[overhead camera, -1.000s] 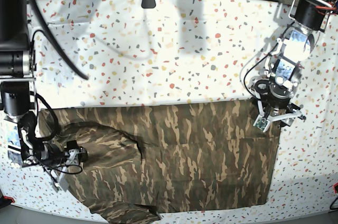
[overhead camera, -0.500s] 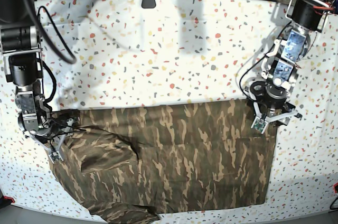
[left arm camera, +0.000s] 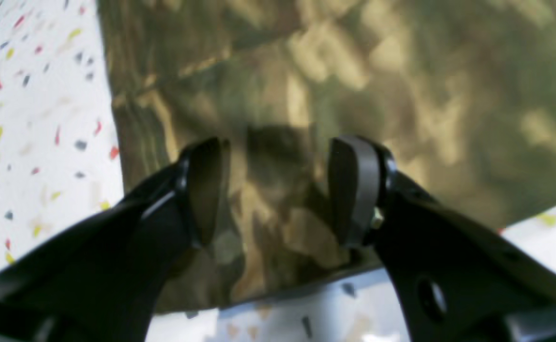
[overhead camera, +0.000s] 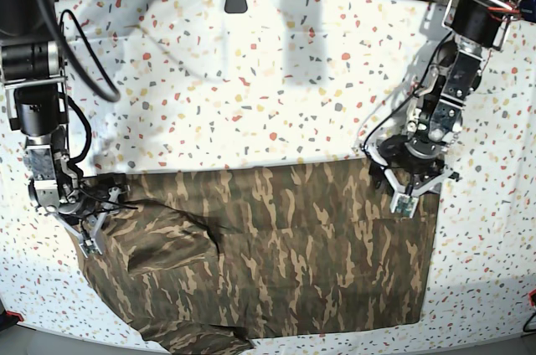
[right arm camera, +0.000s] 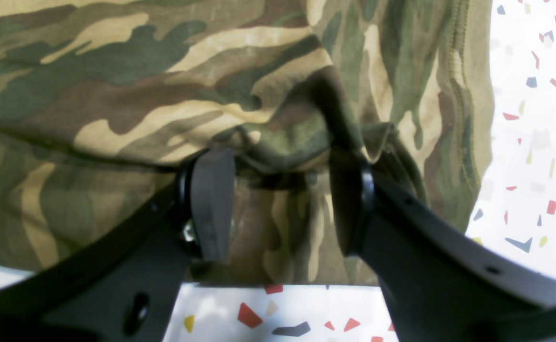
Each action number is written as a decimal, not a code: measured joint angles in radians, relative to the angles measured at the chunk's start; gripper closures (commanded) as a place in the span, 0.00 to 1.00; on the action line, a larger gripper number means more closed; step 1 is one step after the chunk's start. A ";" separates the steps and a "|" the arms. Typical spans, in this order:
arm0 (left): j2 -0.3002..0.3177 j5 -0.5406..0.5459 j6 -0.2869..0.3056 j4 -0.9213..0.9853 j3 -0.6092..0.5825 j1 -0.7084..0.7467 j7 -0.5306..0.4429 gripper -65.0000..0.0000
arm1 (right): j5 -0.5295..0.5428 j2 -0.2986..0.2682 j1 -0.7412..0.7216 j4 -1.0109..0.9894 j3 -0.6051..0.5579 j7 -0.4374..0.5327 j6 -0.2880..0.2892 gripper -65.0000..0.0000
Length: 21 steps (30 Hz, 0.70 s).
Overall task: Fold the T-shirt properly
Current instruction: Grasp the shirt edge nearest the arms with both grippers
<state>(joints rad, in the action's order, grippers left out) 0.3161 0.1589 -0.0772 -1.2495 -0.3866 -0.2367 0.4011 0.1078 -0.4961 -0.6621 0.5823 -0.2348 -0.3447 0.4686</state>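
On the speckled table, base view, the T-shirt lies spread across the lower half, a wide camo slab with a fairly straight top edge and a clean right edge. Its left part is rumpled, with a fold bulging up and a bit spilling off the bottom edge of the table. Plenty of bare tabletop above the cloth, and a strip to the right of it too. The left gripper sits over the shirt's top right corner, and the right gripper is down at the top left corner, right at the cloth's edge.

Left wrist view is blurry, but the left gripper has its jaws about half open with nothing between them, just hovering over camo cloth. The shirt's edge runs down the left side with bare table past it, and another edge curves along the bottom right, so it's pretty much over a corner.

Right wrist view is sharper. The right gripper has its jaws partly apart, and a bunched ridge of shirt sits at the finger tips. Can't tell if it's actually pinching that ridge or just resting against it. A stitched hem runs down the right, with open table past it and more below.
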 measured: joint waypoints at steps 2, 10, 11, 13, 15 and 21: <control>0.003 0.032 -0.002 -0.026 0.001 -0.002 -0.001 0.45 | 0.000 0.000 0.000 0.000 0.000 0.000 0.008 0.50; -0.116 0.167 0.003 0.005 0.128 -0.002 0.030 0.45 | 0.033 -0.006 0.050 0.002 0.005 0.031 0.019 0.50; -0.129 0.186 0.022 0.013 0.150 -0.002 0.042 0.45 | 0.051 -0.006 0.058 0.003 0.005 0.031 0.019 0.50; -0.143 0.195 0.060 0.018 0.192 0.000 0.080 0.45 | 0.089 -0.006 0.076 0.008 0.005 0.031 0.018 0.50; -0.144 0.193 0.068 0.017 0.207 0.000 0.079 0.45 | 0.121 -0.006 0.090 0.009 0.006 0.039 0.018 0.50; -0.137 0.187 0.077 0.107 0.208 -0.002 0.021 0.45 | 0.132 -0.008 0.103 0.014 0.008 0.030 0.017 0.50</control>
<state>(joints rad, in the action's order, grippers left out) 0.1791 0.3458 0.0002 -1.1423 -0.1783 -0.2390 0.4217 0.2394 -0.5041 -0.5594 0.5964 -0.2272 -0.3145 0.4854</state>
